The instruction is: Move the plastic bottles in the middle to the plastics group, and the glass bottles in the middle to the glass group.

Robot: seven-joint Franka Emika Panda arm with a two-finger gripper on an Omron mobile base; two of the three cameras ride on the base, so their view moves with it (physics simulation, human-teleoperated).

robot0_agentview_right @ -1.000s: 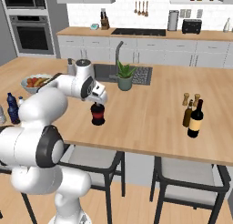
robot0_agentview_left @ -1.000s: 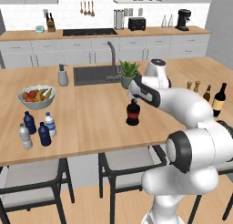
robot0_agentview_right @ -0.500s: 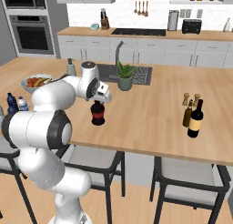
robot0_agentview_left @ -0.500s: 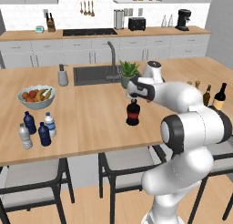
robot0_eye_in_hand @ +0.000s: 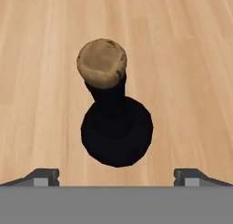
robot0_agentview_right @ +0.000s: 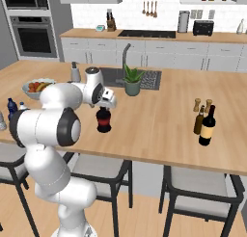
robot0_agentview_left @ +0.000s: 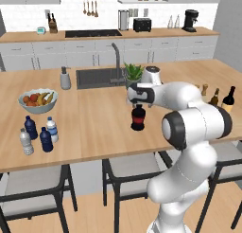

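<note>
The squat black glass bottle with a red label and cork stands upright mid-counter, also the squat black glass bottle. My gripper hangs open just above its neck, pointing down. In the hand view the bottle sits centred between my fingertips, untouched. The plastics group stands at the left: navy bottles, a clear blue-banded one and a greyish one. The glass group, a dark wine bottle beside an amber bottle, stands at the right.
A fruit bowl sits behind the plastics. The sink, a soap dispenser and a potted plant lie behind the black bottle. Pepper mills stand behind the glass group. Stools line the counter's near edge.
The hand has shifted only slightly, staying above the black bottle. The jaws stayed open and the bottle has not moved.
</note>
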